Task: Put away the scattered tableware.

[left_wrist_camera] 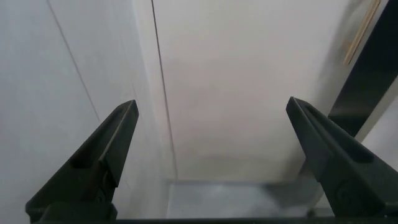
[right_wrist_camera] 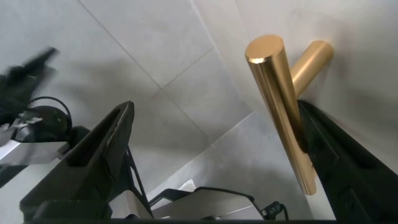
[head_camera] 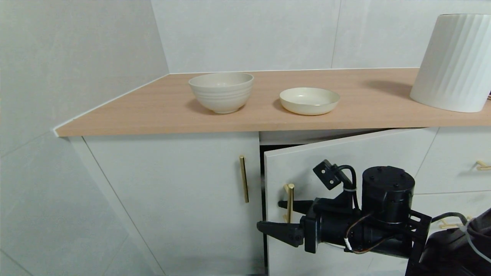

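A: Nearest first?
B: Right gripper (head_camera: 269,215), low against the cabinet front, fingers spread wide on either side of the gold bar handle (head_camera: 290,200) of the ajar door (head_camera: 345,153). Not clamped on it. Handle close beside one finger (right_wrist_camera: 336,168), contact unclear. Nothing gripped.

A: And the left gripper (left_wrist_camera: 211,104)?
B: Fingers spread just as wide, nothing between them, facing a plain white panel.

A: Tableware relative to the right gripper?
B: Well apart from it, up on the wooden countertop (head_camera: 153,119). Deep bowl (head_camera: 221,92) up and to the left, above the closed door (head_camera: 172,191). Shallow dish (head_camera: 309,100) up and to the right, above the ajar door. Near each other, not touching.

A: Edges, room to move?
B: Dark gap (head_camera: 262,172) between the two doors, ajar door standing out from the frame at its handle side. Both pieces set back from the countertop's front edge, the bowl toward the left end by the tiled corner. Bare wood between the dish and the ribbed white container (head_camera: 456,61) at the right end.

A: Looks?
B: Bowl cream, upright, faint ridges round the outside, small foot. Dish a warmer cream, low and wide, smooth rim.
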{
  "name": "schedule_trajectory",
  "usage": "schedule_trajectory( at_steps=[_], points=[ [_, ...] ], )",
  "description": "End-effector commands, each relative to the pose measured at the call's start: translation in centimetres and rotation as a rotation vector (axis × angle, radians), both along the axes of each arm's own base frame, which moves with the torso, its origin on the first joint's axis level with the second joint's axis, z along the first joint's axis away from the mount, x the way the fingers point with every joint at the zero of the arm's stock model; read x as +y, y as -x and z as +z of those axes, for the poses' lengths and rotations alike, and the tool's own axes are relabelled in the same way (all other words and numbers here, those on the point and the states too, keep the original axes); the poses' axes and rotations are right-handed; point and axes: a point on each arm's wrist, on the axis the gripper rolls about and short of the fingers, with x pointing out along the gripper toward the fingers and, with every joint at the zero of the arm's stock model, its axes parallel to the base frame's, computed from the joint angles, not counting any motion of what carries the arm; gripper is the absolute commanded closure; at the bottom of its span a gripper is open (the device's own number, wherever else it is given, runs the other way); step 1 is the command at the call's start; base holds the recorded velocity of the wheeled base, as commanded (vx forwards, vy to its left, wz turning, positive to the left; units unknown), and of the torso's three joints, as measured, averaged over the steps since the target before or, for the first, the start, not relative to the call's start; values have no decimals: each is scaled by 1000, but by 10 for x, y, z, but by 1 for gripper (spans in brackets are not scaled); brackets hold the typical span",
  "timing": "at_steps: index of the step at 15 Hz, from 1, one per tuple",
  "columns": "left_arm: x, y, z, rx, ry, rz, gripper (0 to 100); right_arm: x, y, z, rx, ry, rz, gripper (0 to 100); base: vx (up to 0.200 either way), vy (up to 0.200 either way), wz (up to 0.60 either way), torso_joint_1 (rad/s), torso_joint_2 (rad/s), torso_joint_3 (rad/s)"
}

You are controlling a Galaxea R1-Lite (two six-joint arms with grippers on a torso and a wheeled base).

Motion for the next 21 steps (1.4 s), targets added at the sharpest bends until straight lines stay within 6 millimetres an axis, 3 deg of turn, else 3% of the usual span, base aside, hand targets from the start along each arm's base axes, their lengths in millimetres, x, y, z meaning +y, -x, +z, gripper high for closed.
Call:
schedule_trajectory(
  at_steps=[1, 4, 5, 7, 8, 11, 14, 17, 21],
  points=[
    [-1, 16, 44, -74, 46, -84, 0, 3, -2, -3, 3, 3, 2, 0, 0, 0, 0, 0, 0, 0],
    [-3, 40, 127, 49, 118, -391, 0, 3, -3, -4, 3, 4, -2, 0, 0, 0, 0, 0, 0, 0],
    [-5, 30, 151, 113, 149, -447, 0, 3, -3, -4, 3, 4, -2, 0, 0, 0, 0, 0, 0, 0],
    [-11, -18, 179, 182, 169, -563, 0, 5, -4, -3, 1, 0, -1, 0, 0, 0, 0, 0, 0, 0],
    [-15, -52, 186, 214, 181, -628, 0, 5, -5, -4, 1, 3, -2, 0, 0, 0, 0, 0, 0, 0],
    [-29, -126, 175, 355, 211, -727, 0, 7, -6, -8, 8, 9, -1, 0, 0, 0, 0, 0, 0, 0],
    [-55, -166, 158, 417, 279, -839, 0, 7, -6, -9, 14, 13, -1, 0, 0, 0, 0, 0, 0, 0],
    [-73, -195, 134, 440, 277, -887, 0, 7, -6, -10, 16, 15, 2, 0, 0, 0, 0, 0, 0, 0],
    [-80, -207, 119, 467, 276, -898, 0, 8, -5, -10, 16, 15, 5, 0, 0, 0, 0, 0, 0, 0]
  ],
)
